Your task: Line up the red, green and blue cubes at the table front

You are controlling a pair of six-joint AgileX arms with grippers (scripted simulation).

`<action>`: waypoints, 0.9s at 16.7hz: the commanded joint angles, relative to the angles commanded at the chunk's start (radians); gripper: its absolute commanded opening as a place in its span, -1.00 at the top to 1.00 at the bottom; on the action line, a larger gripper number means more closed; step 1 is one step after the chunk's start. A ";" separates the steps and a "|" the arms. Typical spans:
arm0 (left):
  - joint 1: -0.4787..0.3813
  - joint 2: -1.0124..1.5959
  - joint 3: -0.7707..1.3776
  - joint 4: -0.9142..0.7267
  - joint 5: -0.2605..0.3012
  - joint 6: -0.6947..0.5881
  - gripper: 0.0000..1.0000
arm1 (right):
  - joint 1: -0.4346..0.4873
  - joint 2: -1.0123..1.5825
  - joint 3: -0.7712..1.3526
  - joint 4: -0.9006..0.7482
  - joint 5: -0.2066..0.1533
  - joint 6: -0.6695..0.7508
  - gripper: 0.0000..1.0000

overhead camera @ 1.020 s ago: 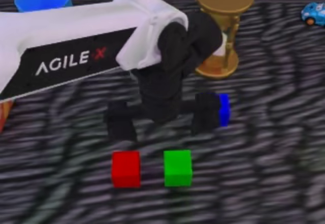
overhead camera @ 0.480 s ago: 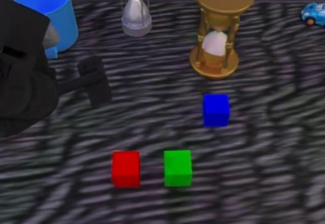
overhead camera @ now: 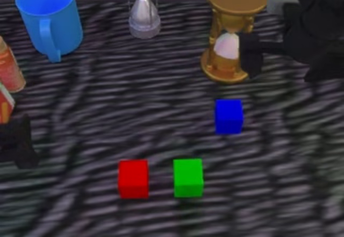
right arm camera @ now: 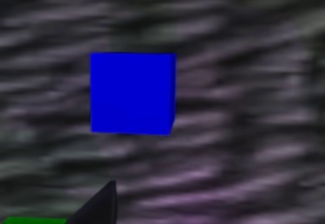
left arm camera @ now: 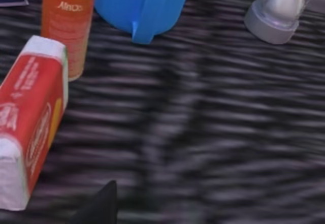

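Note:
The red cube [overhead camera: 133, 179] and the green cube [overhead camera: 188, 178] sit side by side near the table front, a small gap between them. The blue cube [overhead camera: 229, 116] lies alone farther back and to the right, and also fills the middle of the right wrist view [right arm camera: 132, 93]. My right gripper [overhead camera: 287, 62] hangs open at the back right, behind the blue cube and apart from it; one fingertip [right arm camera: 101, 203] shows in its wrist view. My left gripper [overhead camera: 11, 140] is at the table's left edge, open and holding nothing.
A light-blue mug [overhead camera: 48, 16], a silver hourglass [overhead camera: 144, 14] and a gold hourglass [overhead camera: 232, 33] stand along the back. An orange bottle [overhead camera: 9, 65] and a red-and-white box [overhead camera: 4, 105] sit at the left edge. The right arm passes close to the gold hourglass.
The left arm has drawn back from above the cubes to the left edge. The right arm has come in at the back right. The three cubes have not moved.

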 joint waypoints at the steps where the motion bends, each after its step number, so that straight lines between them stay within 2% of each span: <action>1: 0.030 -0.073 -0.059 0.046 0.003 0.048 -1.00 | 0.020 0.085 0.075 -0.048 0.000 0.020 -1.00; 4: 0.102 -0.249 -0.195 0.167 0.013 0.178 -1.00 | 0.070 0.288 0.276 -0.165 0.001 0.070 -1.00; 8: 0.156 -0.402 -0.296 0.275 0.023 0.296 -1.00 | 0.111 0.456 0.448 -0.254 0.005 0.110 -1.00; 15: 0.164 -0.429 -0.310 0.293 0.024 0.316 -1.00 | 0.113 0.483 0.470 -0.262 0.005 0.115 -1.00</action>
